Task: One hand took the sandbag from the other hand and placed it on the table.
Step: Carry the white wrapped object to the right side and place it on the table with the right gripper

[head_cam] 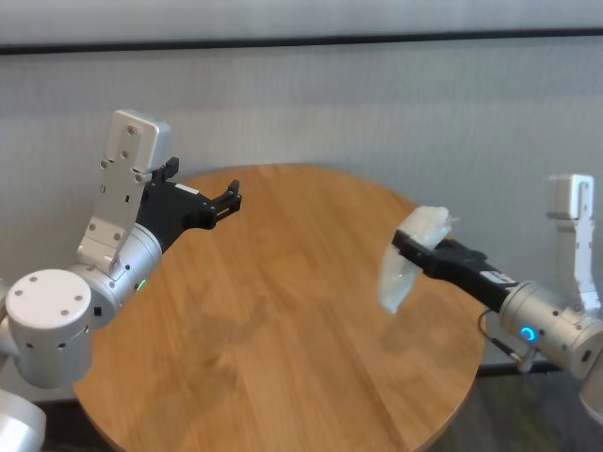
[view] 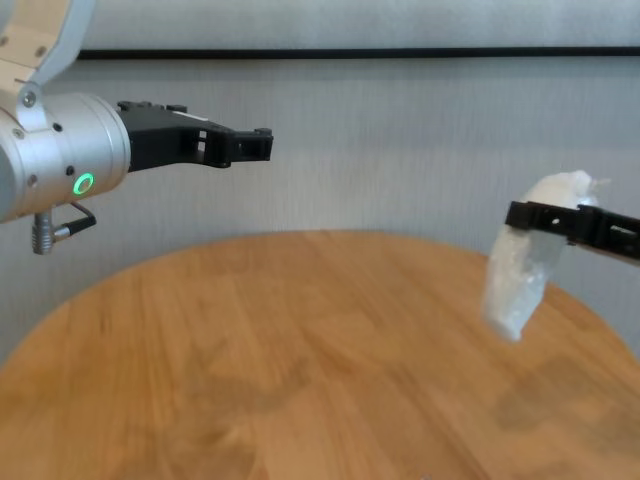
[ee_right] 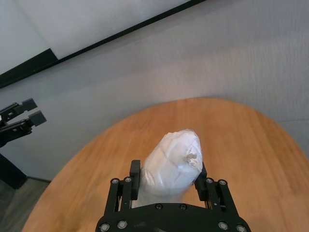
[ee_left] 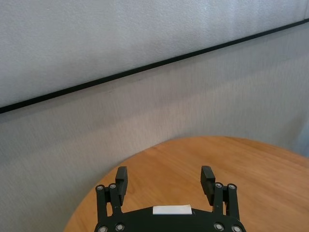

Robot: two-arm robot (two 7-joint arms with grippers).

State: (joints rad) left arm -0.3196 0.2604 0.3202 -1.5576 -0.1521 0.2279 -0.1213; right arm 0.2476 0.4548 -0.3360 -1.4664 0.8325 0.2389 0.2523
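Right end effector (head_cam: 407,247) pinching sandbag (head_cam: 403,268) near its top above desk (head_cam: 283,320) right edge; bag sags, soft. Left end effector (head_cam: 229,200) spread, empty.

sandbag (head_cam: 407,264): right, above table (head_cam: 283,339) | left gripper (head_cam: 229,200): far left
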